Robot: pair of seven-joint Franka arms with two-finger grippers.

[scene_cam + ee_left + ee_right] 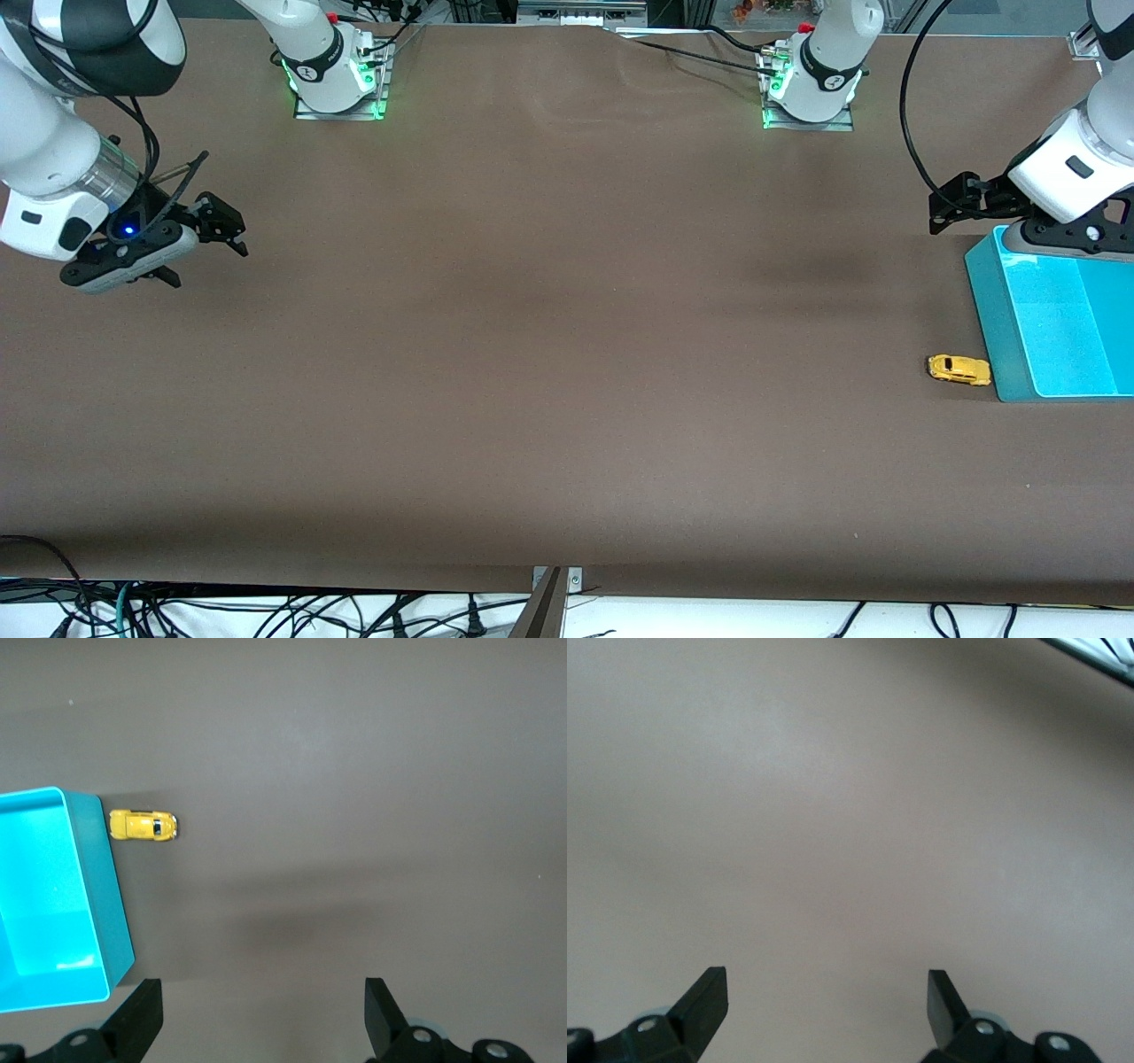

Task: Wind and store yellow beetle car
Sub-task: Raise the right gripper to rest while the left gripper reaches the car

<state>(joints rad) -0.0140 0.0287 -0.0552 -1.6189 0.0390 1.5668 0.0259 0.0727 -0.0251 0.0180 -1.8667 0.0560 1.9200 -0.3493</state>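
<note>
Brown surface (549, 354): at the right arm's end we see the right tool (199, 244) waiting above it, fingers spread, empty. The yellow beetle car (959, 369) sits just beside the turquoise bin (988, 310); the left tool (952, 208) hovers near the bin, fingers spread, empty.

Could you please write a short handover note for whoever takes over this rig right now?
Left tool: open, empty, up over the table by the blue bin's end farther from the front camera.
Right tool: open, empty, waiting over bare table at the right arm's end.
Yellow beetle car: on the table, right beside the blue bin's outer wall, toward its end nearer the front camera; whether they touch is unclear.
Done: nothing visible; the car is not gripped and the bin looks empty.
Left: grasp the car, wind it, store it, presumably in the bin.
</note>
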